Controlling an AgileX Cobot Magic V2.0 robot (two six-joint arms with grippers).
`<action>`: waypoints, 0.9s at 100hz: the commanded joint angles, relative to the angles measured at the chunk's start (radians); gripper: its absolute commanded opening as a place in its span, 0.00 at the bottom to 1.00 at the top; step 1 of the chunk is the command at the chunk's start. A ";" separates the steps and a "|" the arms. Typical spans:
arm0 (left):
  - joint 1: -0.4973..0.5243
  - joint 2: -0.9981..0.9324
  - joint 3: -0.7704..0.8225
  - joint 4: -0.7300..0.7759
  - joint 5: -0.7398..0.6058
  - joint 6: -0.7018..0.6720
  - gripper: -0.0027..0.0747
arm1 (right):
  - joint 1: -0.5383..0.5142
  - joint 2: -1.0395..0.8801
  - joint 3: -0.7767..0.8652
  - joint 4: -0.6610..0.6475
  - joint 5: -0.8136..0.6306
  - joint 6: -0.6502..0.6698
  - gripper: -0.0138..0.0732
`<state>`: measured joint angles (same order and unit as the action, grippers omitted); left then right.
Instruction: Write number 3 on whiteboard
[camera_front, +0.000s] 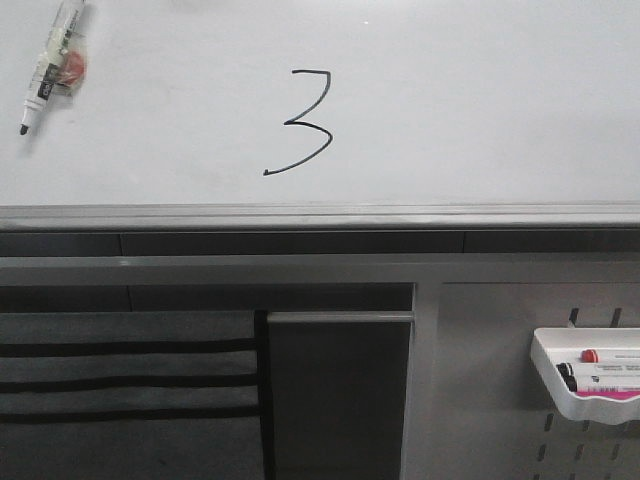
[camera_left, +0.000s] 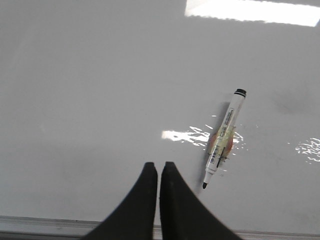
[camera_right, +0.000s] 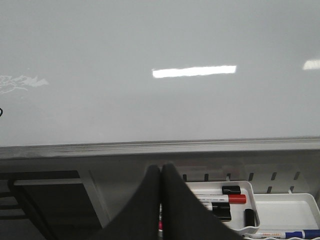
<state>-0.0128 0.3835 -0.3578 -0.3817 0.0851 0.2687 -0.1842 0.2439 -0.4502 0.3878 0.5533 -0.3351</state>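
A thin black number 3 (camera_front: 303, 122) is drawn near the middle of the white whiteboard (camera_front: 480, 110). A white marker (camera_front: 52, 63) with its black tip bare lies loose on the board at the far left; the left wrist view shows the same marker (camera_left: 223, 137) just beside my left gripper (camera_left: 158, 166). That gripper is shut and holds nothing, over the whiteboard (camera_left: 90, 100) near its rail. My right gripper (camera_right: 160, 168) is shut and empty too, below the edge of the whiteboard (camera_right: 150, 45) and in front of the pen tray.
A grey metal rail (camera_front: 320, 216) runs along the board's near edge. A white tray (camera_front: 590, 385) with red and black markers hangs on the grey pegboard at the lower right; the tray (camera_right: 280, 207) also appears in the right wrist view. A dark striped cloth (camera_front: 120, 390) hangs lower left.
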 joint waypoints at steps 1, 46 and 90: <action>-0.009 -0.065 0.021 0.041 -0.079 0.004 0.01 | -0.006 0.010 -0.024 0.014 -0.067 -0.011 0.08; -0.027 -0.418 0.318 0.261 -0.161 -0.174 0.01 | -0.006 0.010 -0.024 0.014 -0.067 -0.011 0.08; -0.025 -0.416 0.370 0.296 -0.182 -0.231 0.01 | -0.006 0.010 -0.024 0.014 -0.062 -0.011 0.08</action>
<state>-0.0298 -0.0047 0.0046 -0.0872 -0.0283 0.0495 -0.1842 0.2423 -0.4487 0.3900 0.5571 -0.3367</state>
